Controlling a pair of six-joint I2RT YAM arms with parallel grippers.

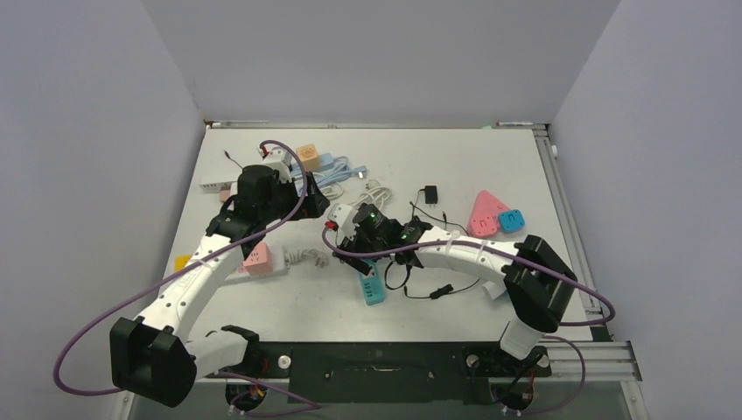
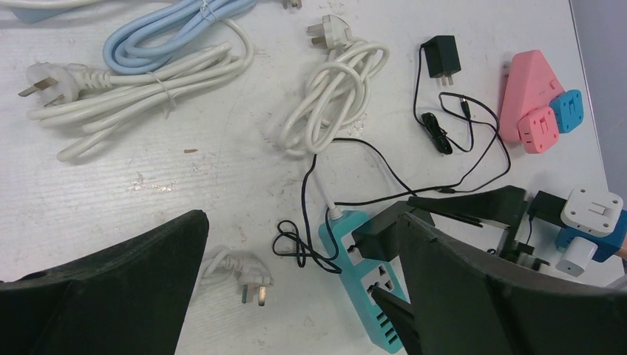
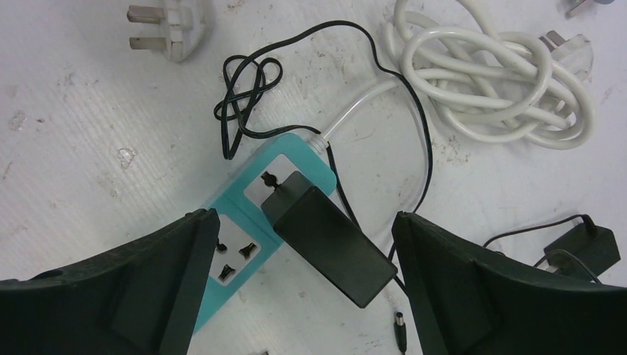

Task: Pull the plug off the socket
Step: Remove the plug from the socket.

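Observation:
A teal power strip point(image 3: 233, 222) lies on the white table, with a black adapter plug point(image 3: 329, 240) seated in its end socket by the white lead. My right gripper point(image 3: 303, 218) is open and hovers over it, one finger on each side of the plug, not touching. In the top view the right gripper point(image 1: 354, 248) covers the strip's far end point(image 1: 374, 287). My left gripper point(image 2: 299, 214) is open and empty, above the table left of the strip point(image 2: 347, 233); the plug point(image 2: 378, 238) shows beside its right finger.
A coiled white cable point(image 2: 333, 89), a blue cable point(image 2: 170, 29), a loose white plug point(image 2: 248, 279), a small black charger point(image 2: 444, 55), a pink triangular socket point(image 2: 529, 85) and a white strip with a pink cube adapter lie around. A thin black wire point(image 3: 248, 81) loops beside the strip.

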